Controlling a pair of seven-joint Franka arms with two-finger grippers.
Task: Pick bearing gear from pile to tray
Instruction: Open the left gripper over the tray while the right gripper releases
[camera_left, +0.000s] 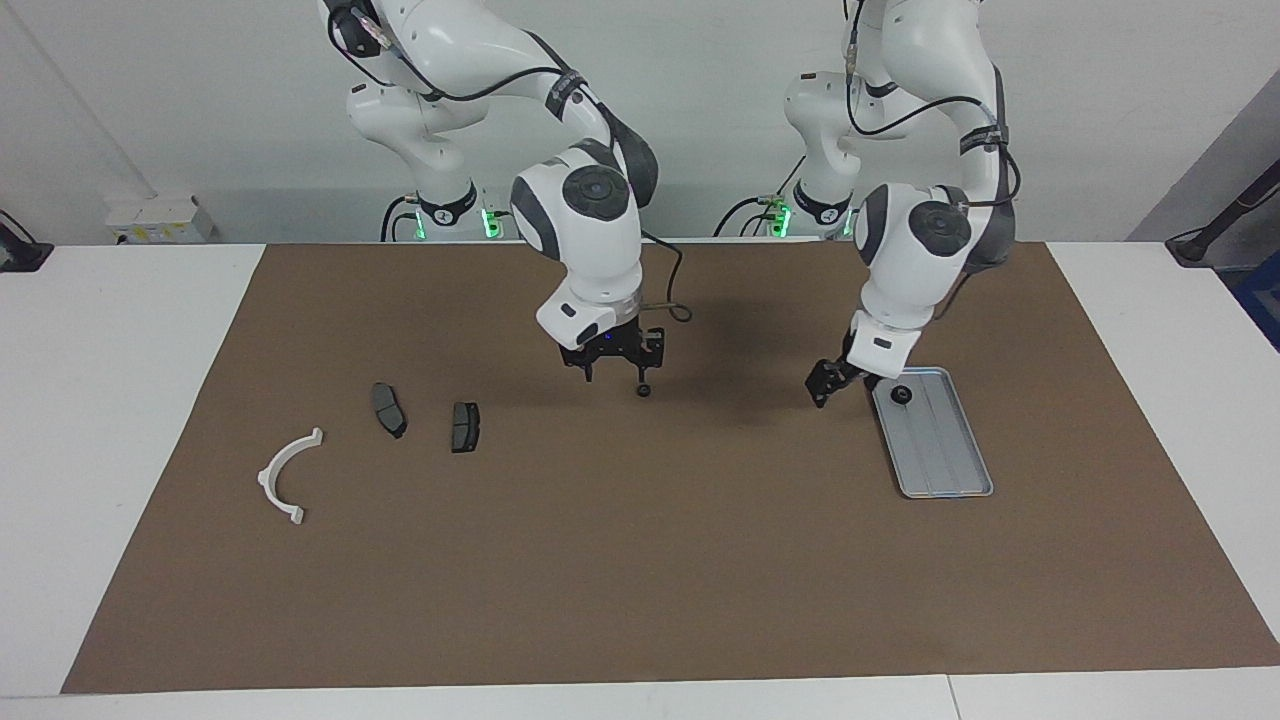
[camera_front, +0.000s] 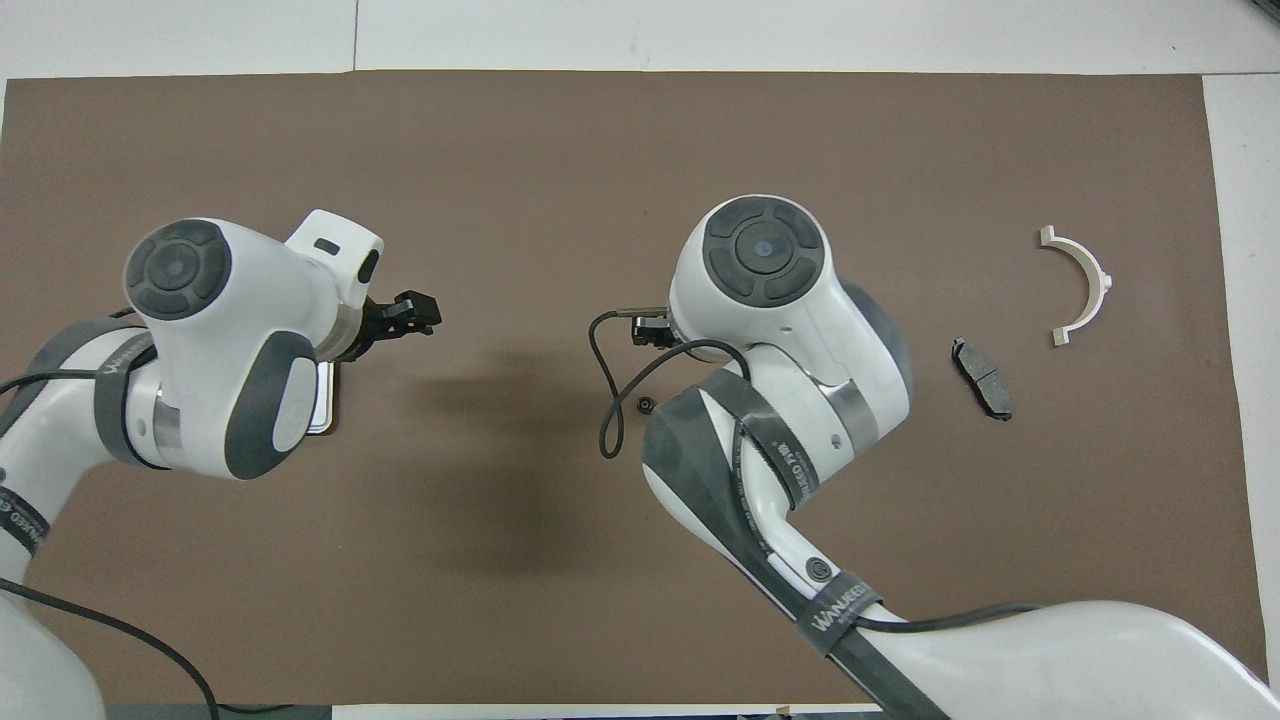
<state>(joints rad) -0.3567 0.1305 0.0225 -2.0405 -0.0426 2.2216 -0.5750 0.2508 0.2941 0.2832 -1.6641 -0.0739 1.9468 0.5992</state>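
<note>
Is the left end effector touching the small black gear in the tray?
Apart. In the facing view the left end effector hangs beside the tray, clear of the gear.
</note>
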